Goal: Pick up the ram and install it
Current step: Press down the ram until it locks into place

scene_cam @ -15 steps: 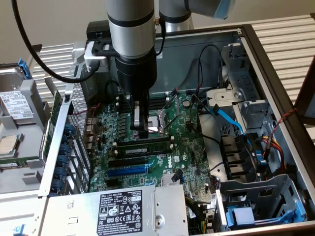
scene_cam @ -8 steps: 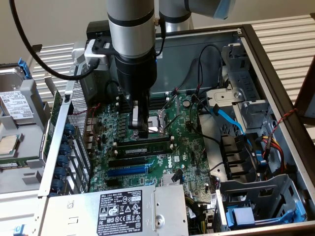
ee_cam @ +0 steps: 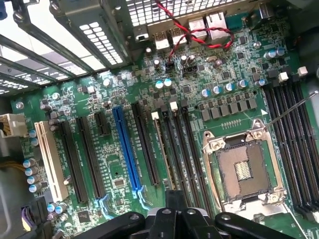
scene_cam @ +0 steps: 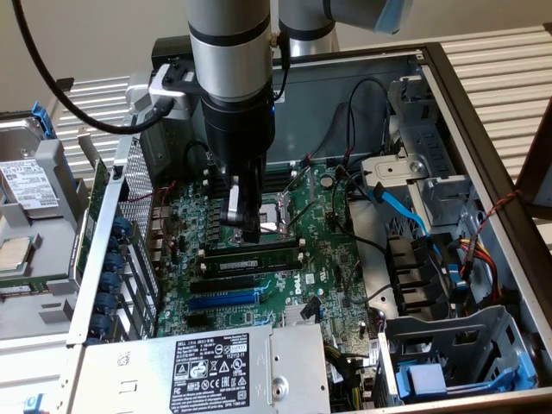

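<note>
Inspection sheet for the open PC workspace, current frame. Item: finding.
Surface: green motherboard inside the open case.
Job's things: ram stands on edge in a slot beside the CPU socket.
Clutter: hard drive outside the case, on the exterior view's left.
Grippers: gripper low over the ram; contact unclear.
Cables: blue cable; red-black twisted wire.
Surroundings: power supply; slatted bench.

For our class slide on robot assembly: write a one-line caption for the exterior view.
Robot gripper poised over the ram standing in a motherboard slot inside an open computer case.
</note>
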Tool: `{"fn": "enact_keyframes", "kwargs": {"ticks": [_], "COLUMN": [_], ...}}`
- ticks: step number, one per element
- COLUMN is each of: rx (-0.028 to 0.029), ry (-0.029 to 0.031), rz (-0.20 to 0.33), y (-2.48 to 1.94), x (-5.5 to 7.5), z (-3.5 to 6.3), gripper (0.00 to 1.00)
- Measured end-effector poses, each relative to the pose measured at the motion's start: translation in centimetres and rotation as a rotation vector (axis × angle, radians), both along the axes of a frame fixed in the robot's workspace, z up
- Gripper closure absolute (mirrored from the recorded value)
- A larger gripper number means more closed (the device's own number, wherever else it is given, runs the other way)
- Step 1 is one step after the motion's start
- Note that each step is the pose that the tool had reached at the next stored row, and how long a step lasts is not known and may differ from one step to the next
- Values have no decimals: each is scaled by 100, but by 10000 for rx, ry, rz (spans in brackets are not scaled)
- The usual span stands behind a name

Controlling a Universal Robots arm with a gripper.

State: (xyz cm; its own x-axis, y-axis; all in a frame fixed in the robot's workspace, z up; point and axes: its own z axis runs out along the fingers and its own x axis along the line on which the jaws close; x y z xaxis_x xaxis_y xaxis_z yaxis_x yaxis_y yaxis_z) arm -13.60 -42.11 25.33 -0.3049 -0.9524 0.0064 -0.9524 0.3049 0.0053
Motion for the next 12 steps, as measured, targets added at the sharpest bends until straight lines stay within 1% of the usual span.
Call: {"fn": "enact_keyframes", "kwargs": {"ticks": [6, 10, 12], "rx": [-38, -98, -118], "ry": [0, 0, -1], "rz": [-604, -975, -1165], "y": [0, -1, 0], "x": [0, 0, 0], "z": [12, 25, 31], "gripper": [89, 89, 89]}}
